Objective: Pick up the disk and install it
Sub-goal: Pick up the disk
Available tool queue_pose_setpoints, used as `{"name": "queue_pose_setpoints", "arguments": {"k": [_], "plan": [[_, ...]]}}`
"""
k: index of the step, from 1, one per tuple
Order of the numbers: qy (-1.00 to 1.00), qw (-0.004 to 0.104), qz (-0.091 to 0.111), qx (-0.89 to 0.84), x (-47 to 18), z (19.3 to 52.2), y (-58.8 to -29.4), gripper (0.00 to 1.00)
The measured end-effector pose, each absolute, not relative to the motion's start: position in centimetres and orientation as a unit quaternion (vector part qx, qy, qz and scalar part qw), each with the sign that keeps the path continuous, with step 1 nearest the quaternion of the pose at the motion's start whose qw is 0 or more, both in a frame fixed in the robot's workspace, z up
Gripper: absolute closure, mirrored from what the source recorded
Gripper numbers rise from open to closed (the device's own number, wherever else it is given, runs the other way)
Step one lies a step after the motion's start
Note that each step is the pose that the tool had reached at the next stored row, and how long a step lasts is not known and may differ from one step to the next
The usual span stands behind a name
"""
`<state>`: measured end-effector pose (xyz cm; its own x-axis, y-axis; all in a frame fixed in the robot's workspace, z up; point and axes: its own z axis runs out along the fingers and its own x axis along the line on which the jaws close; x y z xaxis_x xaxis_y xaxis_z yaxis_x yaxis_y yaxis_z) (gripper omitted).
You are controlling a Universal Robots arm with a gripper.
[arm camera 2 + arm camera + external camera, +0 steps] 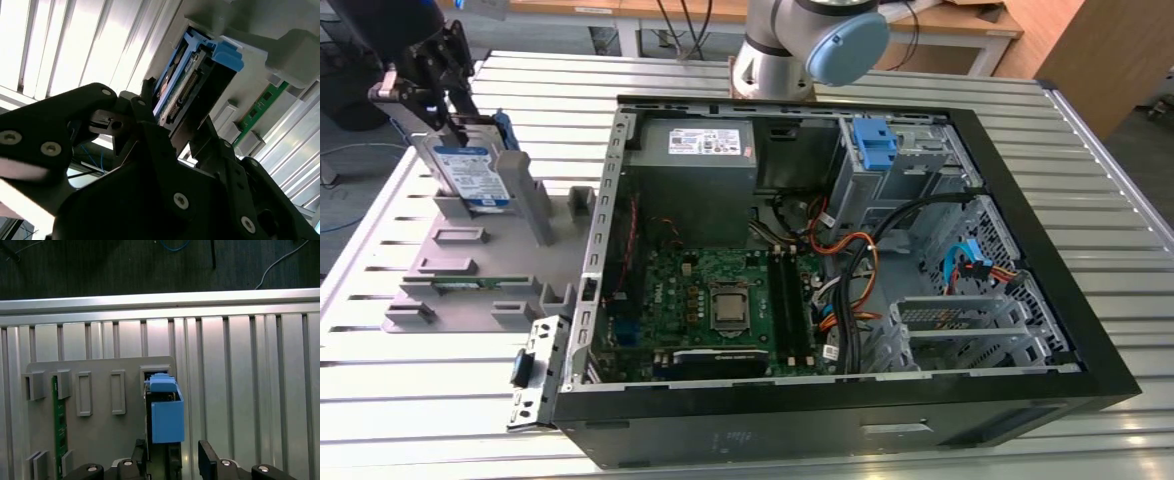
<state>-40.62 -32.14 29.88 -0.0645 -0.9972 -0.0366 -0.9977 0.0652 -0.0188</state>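
The gripper [172, 454], mostly cut off in the first wrist view, straddles the disk [165, 416] with its fingers spread. Contact is unclear. The disk stands on edge in the grey holder [467, 262], beside the open computer case [854, 412].

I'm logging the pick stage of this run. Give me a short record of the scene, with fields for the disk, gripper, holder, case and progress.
disk: disk upright in a slot of the grey holder, label showing
gripper: gripper open, jaws either side of the disk, a gap showing on one side
holder: grey holder on the table, to the exterior view's left of the case
case: computer case lying open, motherboard exposed
progress: disk in the holder, not yet installed
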Motion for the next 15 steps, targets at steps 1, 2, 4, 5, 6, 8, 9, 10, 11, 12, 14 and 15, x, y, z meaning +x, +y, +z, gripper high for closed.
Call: {"name": "queue_pose_setpoints", "arguments": {"k": [1, 2, 4, 5, 6, 8, 9, 10, 11, 12, 14, 15], "plan": [[0.73, 0.02, 0.006, -0.684, -40.62, 29.88, -32.14, 0.52], [0.73, 0.02, 0.006, -0.684, -40.62, 29.88, -32.14, 0.58], [0.73, 0.02, 0.006, -0.684, -40.62, 29.89, -32.14, 0.64], [0.73, 0.02, 0.006, -0.684, -40.62, 29.89, -32.14, 0.64], [0.73, 0.02, 0.006, -0.684, -40.62, 29.88, -32.14, 0.64], [0.73, 0.02, 0.006, -0.684, -40.62, 29.88, -32.14, 0.64], [0.73, 0.02, 0.006, -0.684, -40.62, 29.88, -32.14, 0.64], [0.73, 0.02, 0.005, -0.684, -40.62, 29.88, -32.14, 0.64], [0.73, 0.02, 0.005, -0.684, -40.62, 29.88, -32.14, 0.64], [0.73, 0.02, 0.005, -0.684, -40.62, 29.88, -32.14, 0.64], [0.73, 0.02, 0.005, -0.684, -40.62, 29.88, -32.14, 0.64], [0.73, 0.02, 0.005, -0.684, -40.62, 29.88, -32.14, 0.64]]}}
